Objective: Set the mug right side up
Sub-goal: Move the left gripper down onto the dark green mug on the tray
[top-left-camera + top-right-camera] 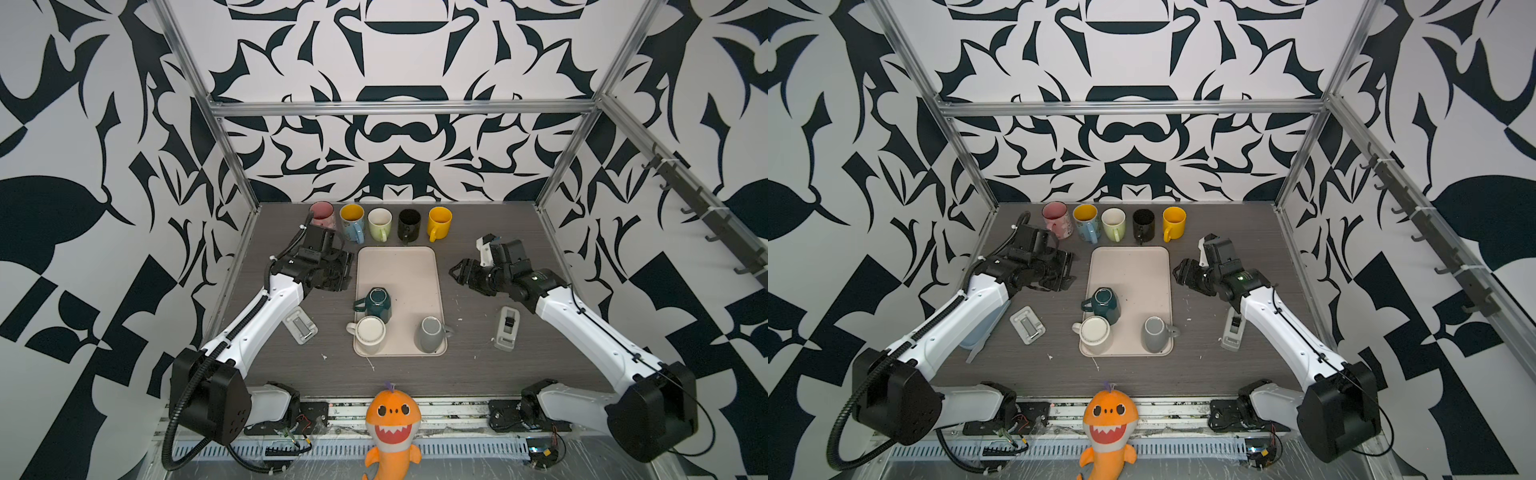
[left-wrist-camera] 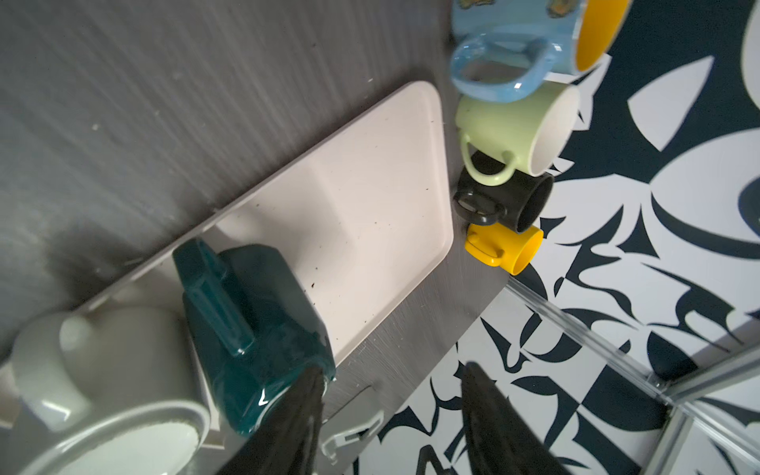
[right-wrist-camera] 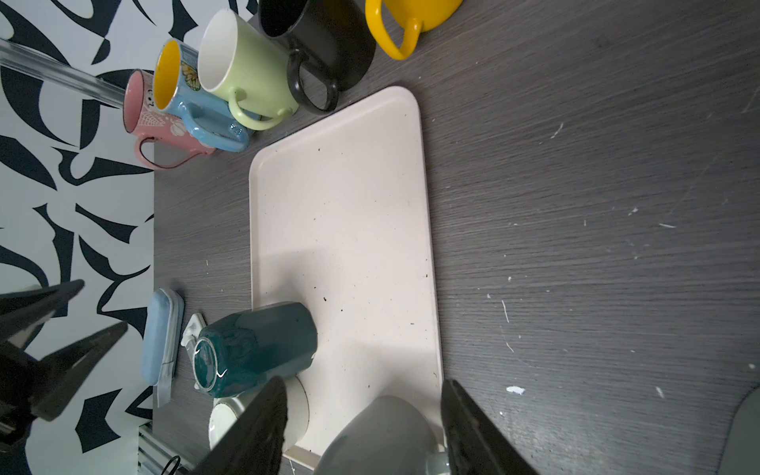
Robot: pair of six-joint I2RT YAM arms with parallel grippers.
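left hand point(image 1: 348, 271) and right hand point(image 1: 455, 272) gape empty; from 9 o'clock of the beige plastic tray point(image 1: 401, 270), left should pinch the inverted teal ceramic mug point(image 1: 376, 301) squarely.

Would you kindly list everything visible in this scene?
Pink mug, blue mug, pale green mug, black mug, yellow mug: five, upright, row along the far edge of the table.
Teal mug, cream mug, grey mug: three, near half of the tray.
Tray: one, beige, table centre.
Fixtures: two, pale grey, one either side of the tray.
Flat object: one, light blue, beside a fixture.
Shark plush: one, orange, front edge.
Left end effector: one, black, open, left of tray.
Right end effector: one, black, open, right of tray.
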